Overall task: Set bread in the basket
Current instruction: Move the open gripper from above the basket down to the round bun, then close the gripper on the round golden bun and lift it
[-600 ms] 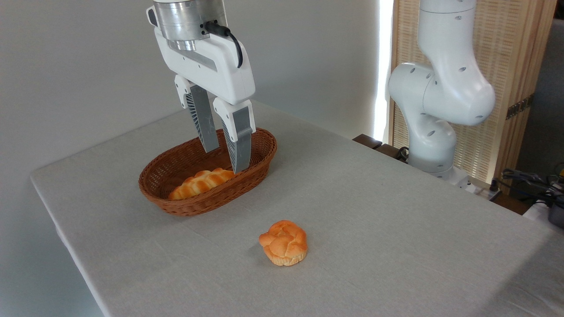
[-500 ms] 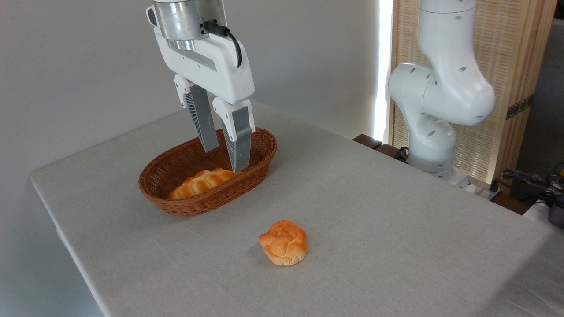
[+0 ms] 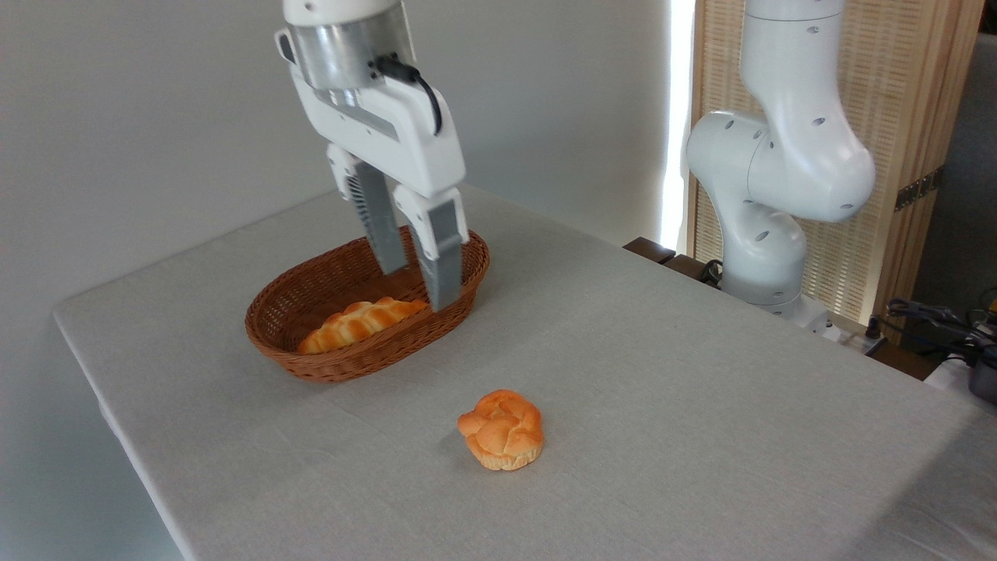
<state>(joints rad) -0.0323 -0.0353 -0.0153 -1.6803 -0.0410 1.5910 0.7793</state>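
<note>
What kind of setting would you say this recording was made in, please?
Probably a robotics lab or demo room: a Franka arm mounted beside a cloth-covered table, toy-like bread, a basket, loose cables.

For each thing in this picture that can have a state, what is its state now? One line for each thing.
gripper: open, holds nothing, hangs above the right end of the basket.
round bun: lies on the table in front of the basket, apart from it, not gripped.
basket: upright on the table, holds one loaf.
braided loaf: lies inside the basket.
table: covered with a grey cloth.
</note>
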